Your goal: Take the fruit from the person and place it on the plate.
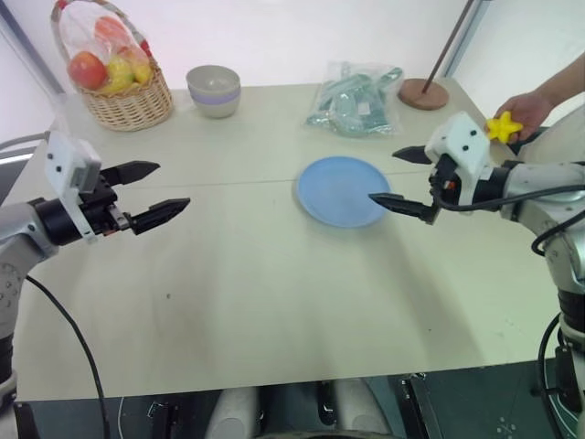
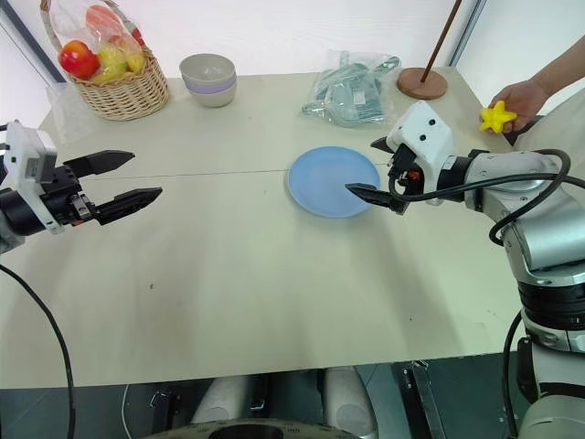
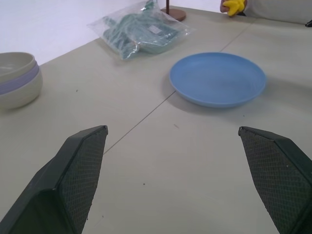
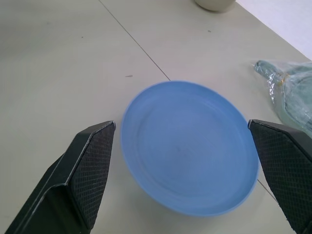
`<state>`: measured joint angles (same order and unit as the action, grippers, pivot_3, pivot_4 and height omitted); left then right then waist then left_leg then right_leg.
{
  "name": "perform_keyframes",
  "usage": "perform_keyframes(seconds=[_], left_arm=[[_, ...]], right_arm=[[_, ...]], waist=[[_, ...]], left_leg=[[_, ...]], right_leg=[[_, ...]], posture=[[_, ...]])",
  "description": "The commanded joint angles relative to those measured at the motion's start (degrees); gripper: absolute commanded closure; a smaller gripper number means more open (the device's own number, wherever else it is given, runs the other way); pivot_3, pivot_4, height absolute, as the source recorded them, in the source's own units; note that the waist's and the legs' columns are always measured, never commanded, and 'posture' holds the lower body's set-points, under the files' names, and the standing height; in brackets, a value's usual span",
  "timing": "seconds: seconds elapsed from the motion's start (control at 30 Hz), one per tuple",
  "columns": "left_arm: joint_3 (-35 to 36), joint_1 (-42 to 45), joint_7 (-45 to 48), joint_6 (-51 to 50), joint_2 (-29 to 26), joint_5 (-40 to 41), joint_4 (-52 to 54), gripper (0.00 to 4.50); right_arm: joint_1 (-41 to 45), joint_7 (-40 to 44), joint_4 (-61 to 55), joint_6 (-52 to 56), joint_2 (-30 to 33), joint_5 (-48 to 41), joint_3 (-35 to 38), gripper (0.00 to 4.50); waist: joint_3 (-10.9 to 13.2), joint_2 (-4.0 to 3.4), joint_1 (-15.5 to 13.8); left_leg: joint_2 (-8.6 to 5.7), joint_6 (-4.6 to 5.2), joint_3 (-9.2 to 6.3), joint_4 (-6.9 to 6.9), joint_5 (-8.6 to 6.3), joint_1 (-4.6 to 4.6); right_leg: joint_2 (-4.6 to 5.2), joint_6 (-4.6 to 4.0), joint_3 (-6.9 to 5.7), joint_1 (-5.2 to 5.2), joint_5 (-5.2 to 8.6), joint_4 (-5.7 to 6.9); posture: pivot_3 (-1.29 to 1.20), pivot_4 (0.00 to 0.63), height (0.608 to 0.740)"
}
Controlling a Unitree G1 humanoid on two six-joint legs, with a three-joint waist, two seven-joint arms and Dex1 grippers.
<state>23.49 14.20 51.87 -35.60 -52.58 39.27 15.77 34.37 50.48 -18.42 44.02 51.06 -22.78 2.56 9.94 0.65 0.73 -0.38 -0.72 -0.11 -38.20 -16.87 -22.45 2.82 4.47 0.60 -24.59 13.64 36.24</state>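
Note:
A person's hand (image 1: 528, 108) holds the yellow fruit (image 1: 503, 126) over the table's far right edge. The light blue plate (image 1: 340, 190) lies empty on the table, right of the middle. My right gripper (image 1: 384, 176) hovers open just to the plate's right, pointing across the plate, with the fruit behind it and further right. In the right wrist view the plate (image 4: 190, 146) sits between the spread fingers (image 4: 87, 165). At the left side of the table my left gripper (image 1: 172, 186) is open and empty, aimed toward the plate (image 3: 218, 79) with the fruit (image 3: 234, 6) far beyond.
A wicker basket (image 1: 128, 101) of round fruits in a bag stands at the far left. Stacked bowls (image 1: 214, 90) sit beside it. A clear plastic bag (image 1: 355, 99) of greenish items lies behind the plate. A round wooden base (image 1: 423, 93) with a pole stands at the far right.

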Motion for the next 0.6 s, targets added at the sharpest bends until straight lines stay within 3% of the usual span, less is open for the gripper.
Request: perform_keyframes(seconds=[0.03,0.6], left_arm=[[2.06,0.36,0.09,0.33,-1.16,0.47,0.91,0.0],[2.33,0.08,0.29,0.75,-1.15,0.26,1.03,0.0]], right_arm=[[0.43,-0.09,-0.63,-1.06,0.47,-0.33,1.55,0.05],[0.85,0.4,0.62,-2.14,0.57,0.17,0.87,0.05]], waist=[[0.0,0.0,0.0],[0.0,0.0,0.0]], left_leg=[[0.0,0.0,0.0,0.0,0.0,0.0],[0.0,0.0,0.0,-0.01,0.0,0.0]], right_leg=[[0.0,0.0,0.0,0.0,0.0,0.0],[0.0,0.0,0.0,0.0,0.0,0.01]], posture=[[0.0,0.15,0.74],[0.0,0.15,0.74]])
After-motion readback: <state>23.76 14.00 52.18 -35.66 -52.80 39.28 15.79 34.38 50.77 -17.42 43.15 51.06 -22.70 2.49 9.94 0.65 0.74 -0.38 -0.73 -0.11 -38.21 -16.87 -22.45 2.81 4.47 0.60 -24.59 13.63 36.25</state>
